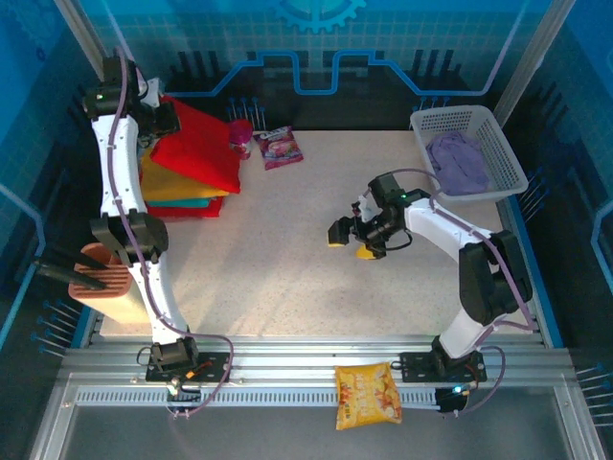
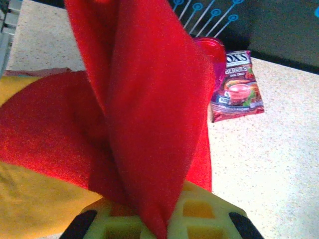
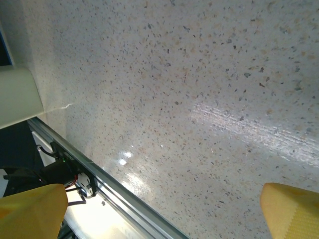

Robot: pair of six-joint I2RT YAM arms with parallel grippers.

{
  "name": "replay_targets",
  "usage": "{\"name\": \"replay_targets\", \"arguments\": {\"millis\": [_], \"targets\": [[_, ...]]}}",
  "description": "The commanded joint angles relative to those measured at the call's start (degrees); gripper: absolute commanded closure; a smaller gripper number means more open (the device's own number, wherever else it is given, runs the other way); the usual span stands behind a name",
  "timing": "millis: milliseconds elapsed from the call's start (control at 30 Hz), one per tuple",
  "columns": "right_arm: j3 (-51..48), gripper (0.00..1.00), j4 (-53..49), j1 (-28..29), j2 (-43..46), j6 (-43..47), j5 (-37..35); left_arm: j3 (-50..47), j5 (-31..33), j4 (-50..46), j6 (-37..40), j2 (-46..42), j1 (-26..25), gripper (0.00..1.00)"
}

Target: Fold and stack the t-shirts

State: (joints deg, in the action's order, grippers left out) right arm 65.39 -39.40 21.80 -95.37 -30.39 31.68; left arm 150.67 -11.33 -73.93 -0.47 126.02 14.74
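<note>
Four t-shirts lie piled on the table (image 1: 287, 278), well left of the white basket (image 1: 510, 161): the red t-shirt (image 1: 203, 144) on top, the mustard t-shirt (image 1: 172, 184) beneath it, then the teal t-shirt (image 1: 190, 203), another red t-shirt lowest; the left fingers (image 2: 199, 221) are clenched on a bunched fold of the top red t-shirt; the lilac t-shirt (image 1: 458, 163) lies crumpled inside the basket; the right fingers (image 3: 35, 211) stand released and spread wide over bare table, near the basket's lower left, grasping nothing; a berry sweets packet (image 1: 281, 147) lies between pile and basket.
</note>
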Motion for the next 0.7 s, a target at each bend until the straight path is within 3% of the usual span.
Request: {"name": "replay_targets", "arguments": {"millis": [0, 300, 533, 600, 667], "targets": [[1.94, 0.00, -1.99, 1.18, -0.91, -0.02, -0.57, -1.93, 3.34, 2.87, 2.39, 2.84, 1.49, 1.00], [3.33, 0.00, -3.12, 2.37, -2.47, 0.59, -1.09, -3.72, 14.66, 6.59, 3.66, 4.13, 3.02, 1.00], [5.91, 0.00, -4.80, 4.00, -5.30, 1.04, -1.90, -4.59, 17.59, 6.12, 1.90, 4.31, 5.91, 0.99], [6.48, 0.00, -4.72, 4.71, -5.85, 0.70, -1.89, -4.50, 17.68, 5.95, 1.75, 4.61, 5.98, 0.86], [6.76, 0.00, -4.51, 5.17, -5.81, 0.36, -2.62, -4.40, 18.70, 5.65, 1.23, 4.57, 5.84, 0.58]]}}
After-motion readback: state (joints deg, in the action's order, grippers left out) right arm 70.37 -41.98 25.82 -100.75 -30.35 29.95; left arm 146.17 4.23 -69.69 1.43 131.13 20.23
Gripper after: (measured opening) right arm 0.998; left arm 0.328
